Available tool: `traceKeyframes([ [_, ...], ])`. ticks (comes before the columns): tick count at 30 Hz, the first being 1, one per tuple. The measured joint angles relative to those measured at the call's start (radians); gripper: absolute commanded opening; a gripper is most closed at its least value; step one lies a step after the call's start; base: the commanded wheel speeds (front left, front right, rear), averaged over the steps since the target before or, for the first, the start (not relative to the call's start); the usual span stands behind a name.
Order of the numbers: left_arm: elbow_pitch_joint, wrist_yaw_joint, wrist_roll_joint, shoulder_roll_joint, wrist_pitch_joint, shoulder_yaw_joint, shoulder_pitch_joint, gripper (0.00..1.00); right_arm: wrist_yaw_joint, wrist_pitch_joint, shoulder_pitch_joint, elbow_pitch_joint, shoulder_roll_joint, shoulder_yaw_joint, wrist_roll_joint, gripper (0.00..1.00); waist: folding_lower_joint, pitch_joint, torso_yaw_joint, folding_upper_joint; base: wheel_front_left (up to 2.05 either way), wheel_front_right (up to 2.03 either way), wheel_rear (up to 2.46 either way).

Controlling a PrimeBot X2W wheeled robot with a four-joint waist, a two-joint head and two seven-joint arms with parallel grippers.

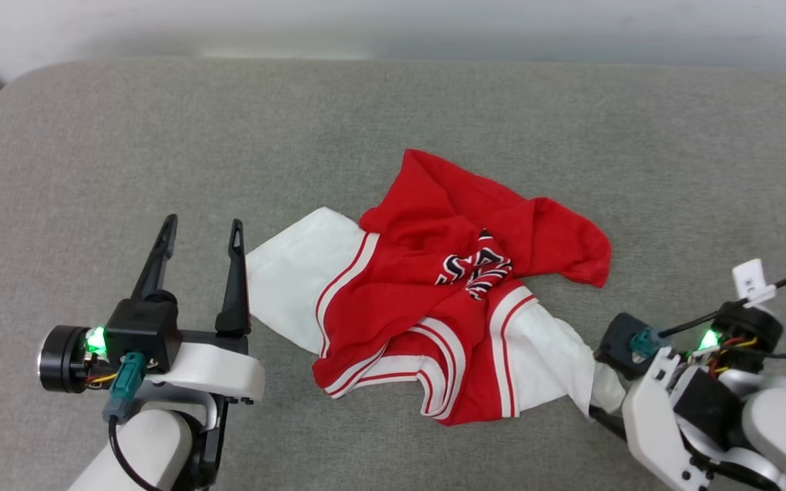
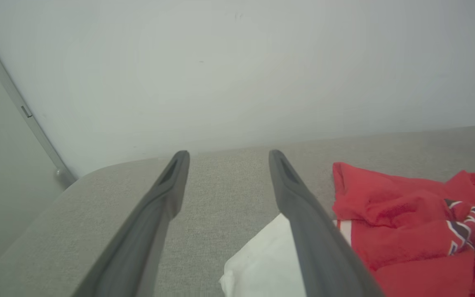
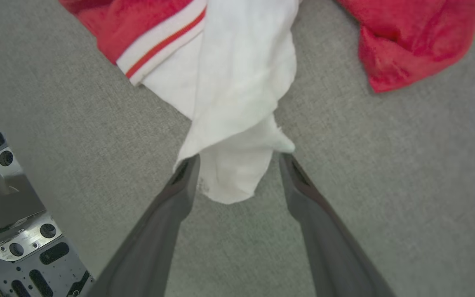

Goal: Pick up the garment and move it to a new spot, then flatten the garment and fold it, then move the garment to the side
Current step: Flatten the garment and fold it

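At centre frame the garment (image 1: 434,286) is lying crumpled; left gripper (image 1: 203,228) is gaping empty; right gripper (image 3: 239,161), spread, is straddling its white sleeve (image 3: 237,82).

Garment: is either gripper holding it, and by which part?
Garment not held. Right gripper open around one white sleeve tip; left gripper open beside the other sleeve.
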Motion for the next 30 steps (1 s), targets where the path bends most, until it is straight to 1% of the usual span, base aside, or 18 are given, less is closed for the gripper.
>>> traceKeyframes([
  [5, 0.031, -0.066, 0.061, -0.065, 0.000, 0.066, 0.031, 1.00, 0.000, -0.039, -0.056, 0.099, 0.040, 0.120, 0.024, 1.00, 0.0000, 0.041, 0.027, 0.0000, 0.00, 0.00, 0.00],
  [8, 0.051, -0.100, 0.091, -0.100, 0.000, 0.104, 0.044, 1.00, -0.001, -0.079, -0.085, 0.144, 0.062, 0.168, 0.056, 1.00, 0.0000, 0.053, 0.032, 0.0000, 0.00, 0.00, 0.00],
  [9, 0.058, -0.110, 0.100, -0.109, 0.000, 0.116, 0.051, 1.00, -0.002, -0.099, -0.093, 0.156, 0.067, 0.178, 0.069, 0.00, 0.0000, 0.053, 0.030, 0.0000, 0.00, 0.00, 0.00],
  [13, 0.082, -0.146, 0.131, -0.138, 0.000, 0.167, 0.083, 1.00, -0.002, -0.174, -0.112, 0.184, 0.068, 0.199, 0.099, 0.00, 0.0001, 0.037, 0.013, 0.0000, 0.00, 0.00, 0.00],
  [16, 0.097, -0.167, 0.151, -0.154, 0.000, 0.197, 0.109, 1.00, 0.000, -0.229, -0.105, 0.180, 0.038, 0.177, 0.133, 0.00, 0.0000, 0.014, 0.000, 0.0000, 0.00, 0.00, 0.00],
  [20, 0.107, -0.186, 0.169, -0.174, 0.000, 0.233, 0.145, 1.00, 0.000, -0.281, -0.055, 0.125, -0.030, 0.082, 0.211, 0.00, 0.0000, -0.019, -0.024, 0.0000, 0.00, 0.00, 0.00],
  [25, 0.111, -0.216, 0.186, -0.198, 0.000, 0.271, 0.182, 1.00, 0.000, -0.276, 0.068, 0.060, -0.121, -0.048, 0.328, 0.00, 0.0000, -0.047, -0.055, 0.0000, 0.00, 0.00, 0.00],
  [27, 0.114, -0.228, 0.195, -0.205, 0.000, 0.286, 0.189, 1.00, 0.000, -0.267, 0.114, 0.066, -0.149, -0.097, 0.349, 0.00, 0.0000, -0.049, -0.063, 0.0000, 0.00, 0.00, 0.00],
  [30, 0.126, -0.247, 0.210, -0.217, 0.000, 0.304, 0.192, 1.00, 0.000, -0.248, 0.166, 0.131, -0.153, -0.162, 0.399, 0.00, 0.0000, -0.043, -0.066, 0.0000, 0.00, 0.00, 0.00],
])
